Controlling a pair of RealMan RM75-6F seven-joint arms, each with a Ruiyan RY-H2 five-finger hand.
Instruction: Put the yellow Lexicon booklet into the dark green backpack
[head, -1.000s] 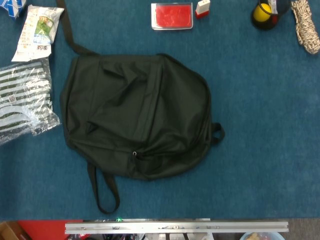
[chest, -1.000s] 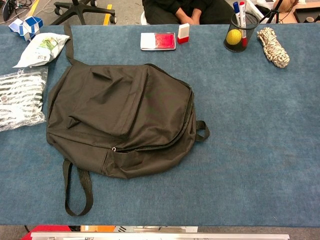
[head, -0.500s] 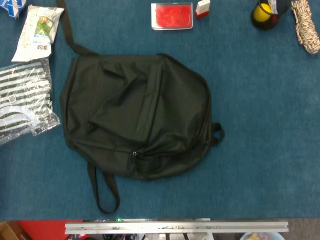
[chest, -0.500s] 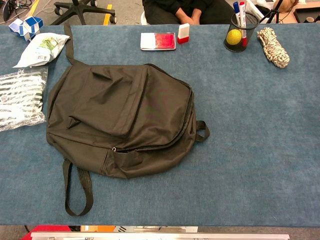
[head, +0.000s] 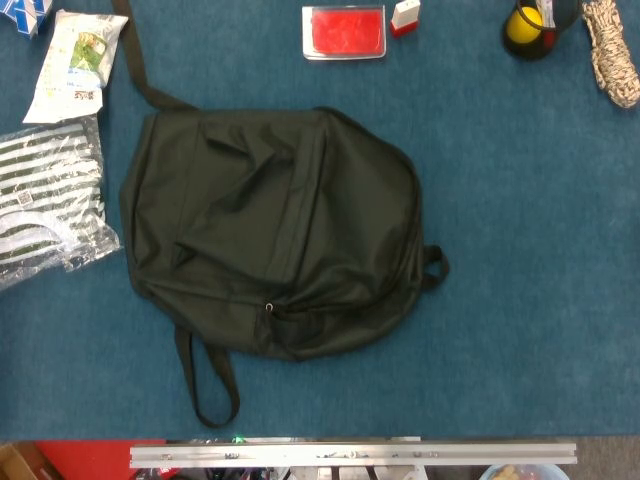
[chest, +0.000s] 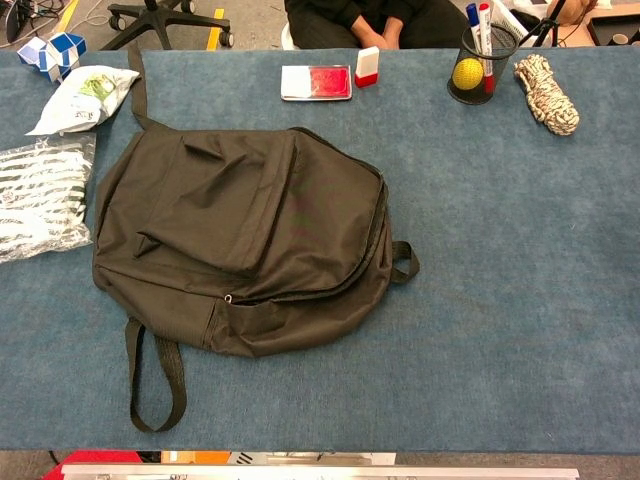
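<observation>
While neither hand shows in either view, so their fingers cannot be judged, one dark green fabric backpack (chest: 240, 240) lies flat at centre-left on the blue cloth table (chest: 520, 260). One striped plastic-wrapped packet (chest: 40, 195) sits at left, one red-lidded flat box (chest: 316, 82) at upper centre, one coiled speckled rope (chest: 546, 93) at upper right.

Blue-carpeted table (chest: 520, 300): backpack (chest: 240, 240) centre-left, striped packet (chest: 40, 195) and snack bag (chest: 85, 95) at left, red tray (chest: 316, 82), pen cup (chest: 478, 70), rope (chest: 546, 92) along top edge
</observation>
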